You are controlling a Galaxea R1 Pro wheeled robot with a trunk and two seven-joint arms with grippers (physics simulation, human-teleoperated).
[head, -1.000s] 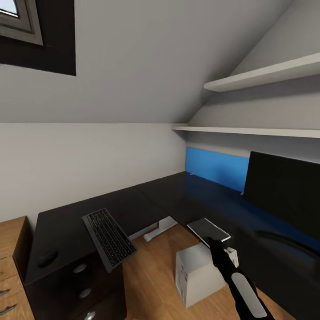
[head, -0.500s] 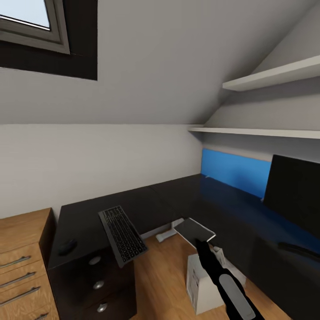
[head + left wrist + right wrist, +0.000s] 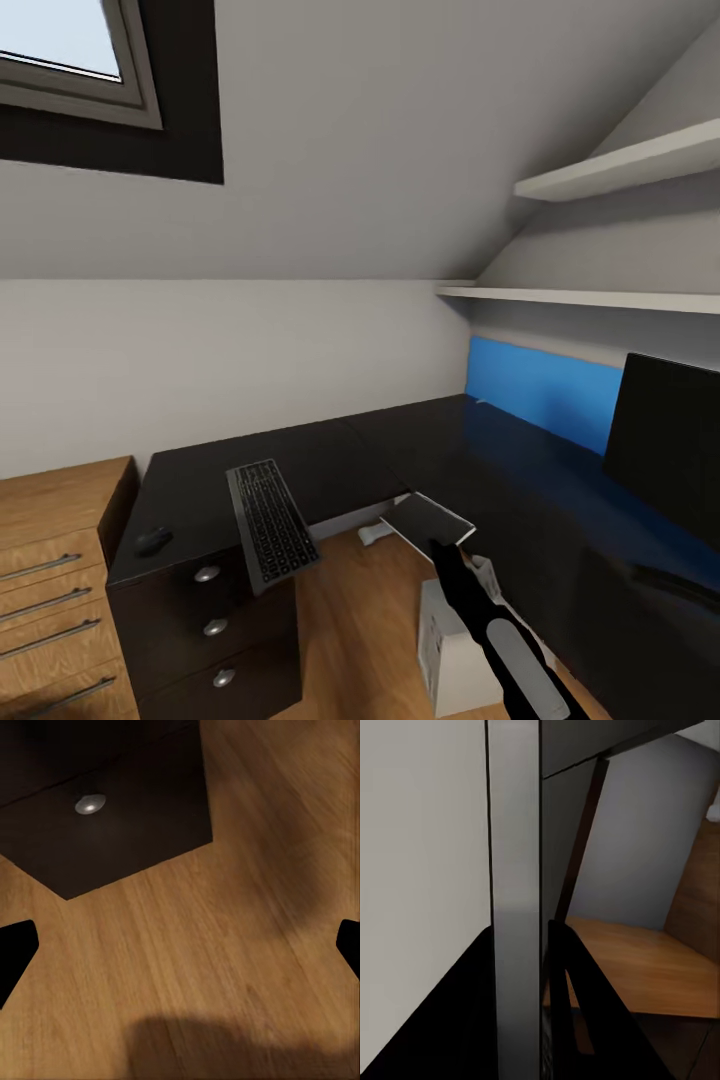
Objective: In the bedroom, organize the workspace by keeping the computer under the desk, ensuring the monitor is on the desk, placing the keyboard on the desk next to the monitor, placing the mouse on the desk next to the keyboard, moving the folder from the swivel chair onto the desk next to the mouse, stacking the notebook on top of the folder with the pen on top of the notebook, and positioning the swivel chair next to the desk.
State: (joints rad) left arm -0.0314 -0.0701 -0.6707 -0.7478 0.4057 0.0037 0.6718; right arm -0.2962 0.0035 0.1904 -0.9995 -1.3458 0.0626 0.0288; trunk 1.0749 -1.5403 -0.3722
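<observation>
Grey flat notebook (image 3: 430,518), pale edge.

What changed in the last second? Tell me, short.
Mostly the camera: the whole view swung left, bringing in more of the wood dresser and pushing the monitor toward the picture's edge. The right claw kept its grip on the notebook, carried along beside the desk. The keyboard and mouse stayed put on the desk.

The black L-shaped desk (image 3: 400,450) carries the dark keyboard (image 3: 270,522), its near end jutting past the edge above the drawers, the small dark mouse (image 3: 153,541) near the corner, and the black monitor (image 3: 668,440) before the blue panel. The white computer (image 3: 455,645) stands on the floor beside the desk (partly hidden), and the grey notebook (image 3: 428,519) hangs tilted above it, pinched in the right gripper (image 3: 440,546).
</observation>
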